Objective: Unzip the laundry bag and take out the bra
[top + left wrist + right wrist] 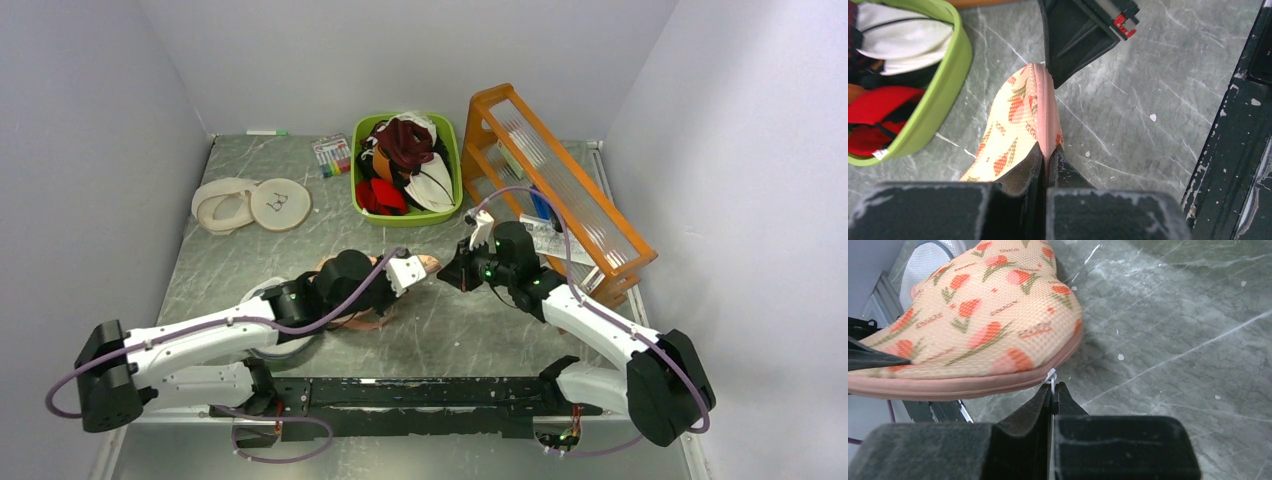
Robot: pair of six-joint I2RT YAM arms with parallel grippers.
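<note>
The laundry bag [983, 320], cream-peach with red flowers and a pink zip edge, is held off the table between my two grippers; it also shows in the left wrist view [1018, 120] and partly in the top view [428, 264]. My left gripper [1049, 157] is shut on the bag's pink zip edge. My right gripper [1052, 390] is shut on the white zip pull [1050, 376] at the bag's end. In the top view the left gripper [408, 272] and the right gripper [450, 270] face each other. The zip looks closed. The bra is hidden.
A green bin [357, 170] of red, maroon and white garments stands at the back. An orange rack [560, 190] stands at the right. Two round white discs [250, 203] lie at the back left. A white mesh disc [262, 290] lies under my left arm.
</note>
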